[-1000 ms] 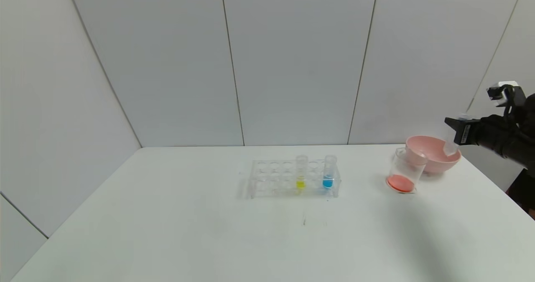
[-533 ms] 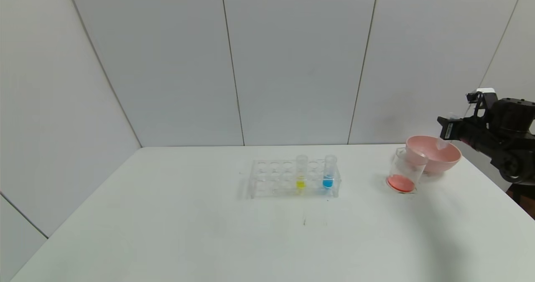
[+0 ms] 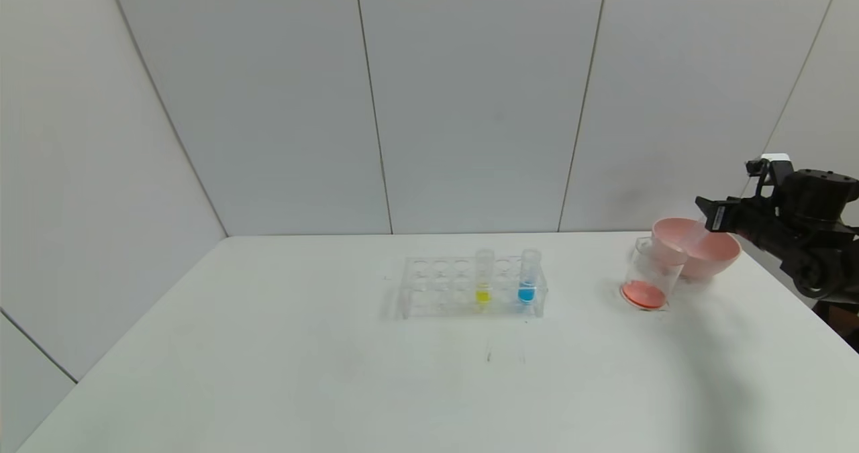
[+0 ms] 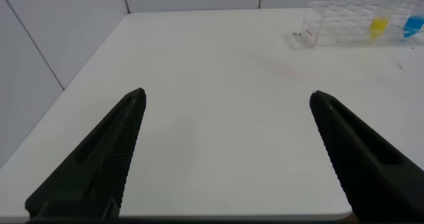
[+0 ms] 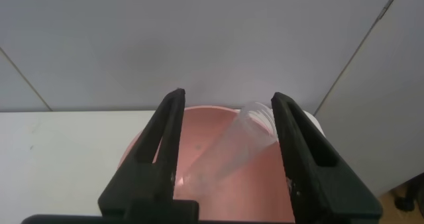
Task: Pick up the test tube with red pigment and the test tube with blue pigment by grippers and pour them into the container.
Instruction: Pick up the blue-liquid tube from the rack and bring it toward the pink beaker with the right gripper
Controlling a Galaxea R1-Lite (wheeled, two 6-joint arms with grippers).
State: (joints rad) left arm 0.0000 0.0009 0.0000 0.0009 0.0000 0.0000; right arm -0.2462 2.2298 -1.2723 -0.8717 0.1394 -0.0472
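Clear empty tube lay tilted in pink bowl, between spread fingers of right end effector, apparently released. Container with red pigment stood touching bowl. Test tube with blue pigment stood upright in rack beside yellow tube. Left end effector hung wide open above table.
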